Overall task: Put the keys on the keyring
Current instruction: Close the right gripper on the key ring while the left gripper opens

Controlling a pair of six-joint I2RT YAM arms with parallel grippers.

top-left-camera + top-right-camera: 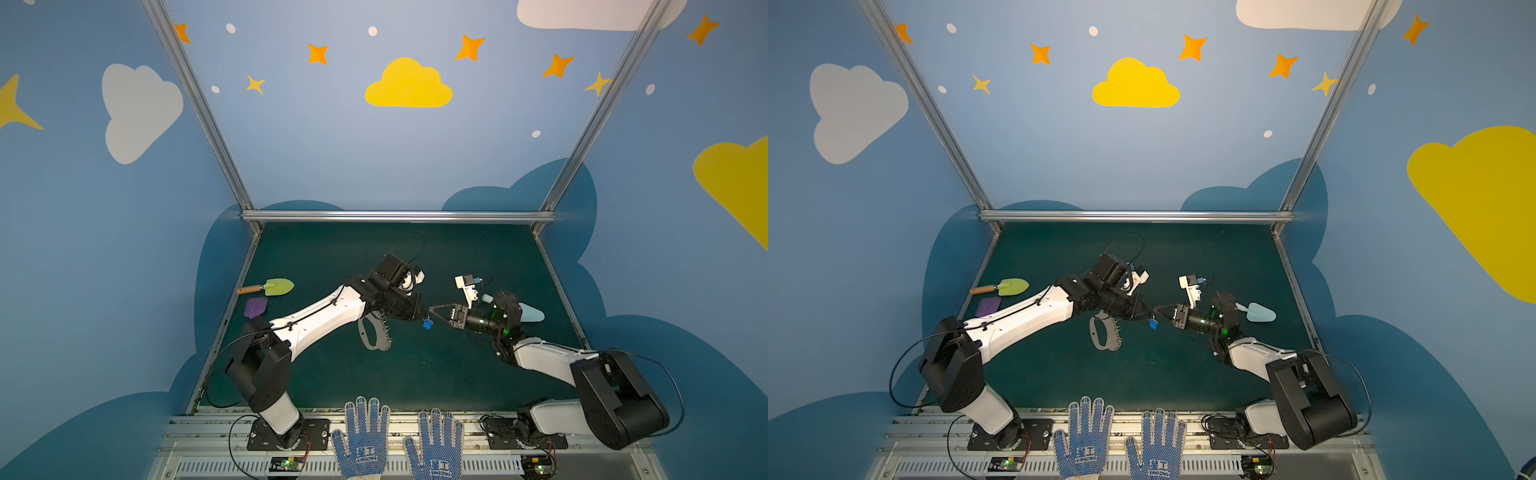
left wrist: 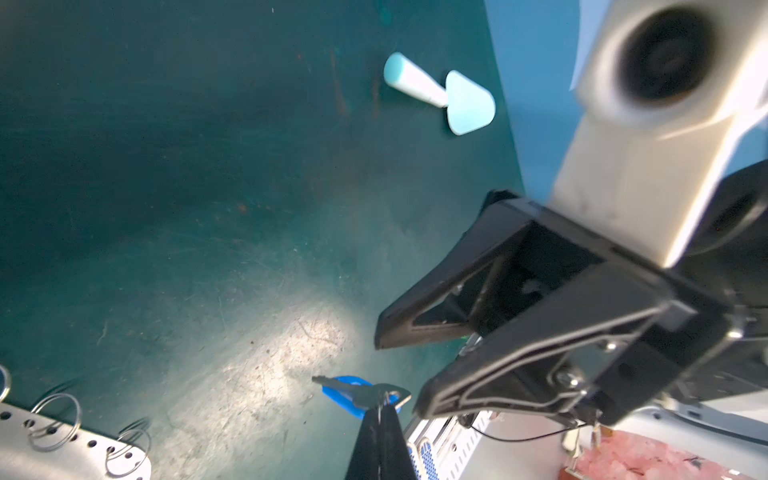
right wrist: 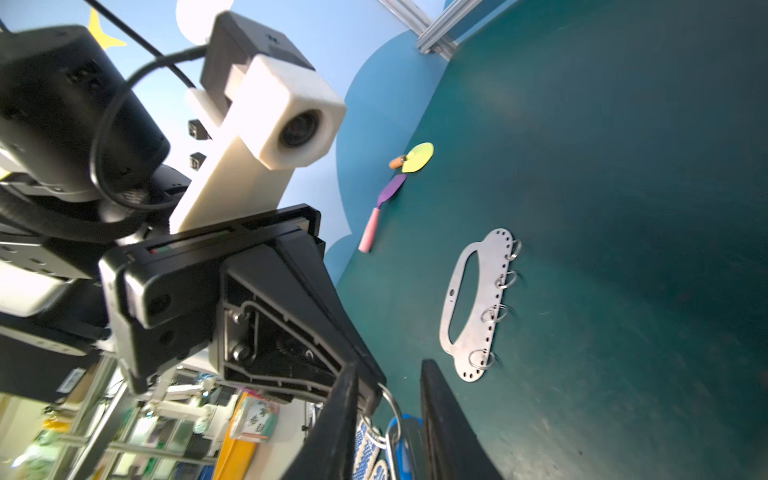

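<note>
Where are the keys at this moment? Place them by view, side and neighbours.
In both top views the keys sit near mid-table, pinched by the left gripper, between the keyring lying to the left and the right gripper.

Twin tabletop robot arms in glossy white plastic shells and boxy matt-black joint housings: the left arm (image 1: 320, 318) and the right arm (image 1: 544, 359). Each is mounted on a flat black base plate (image 1: 313, 440) fastened with silver screws; just beside that plate, red and black wires meet a small green-lit circuit board (image 1: 286, 462). A thick black cable (image 3: 178, 55) feeds the white block-shaped wrist camera (image 3: 291, 112). The right gripper (image 2: 399, 370) has black, hollow-ribbed triangular fingers (image 2: 519, 365).
</note>
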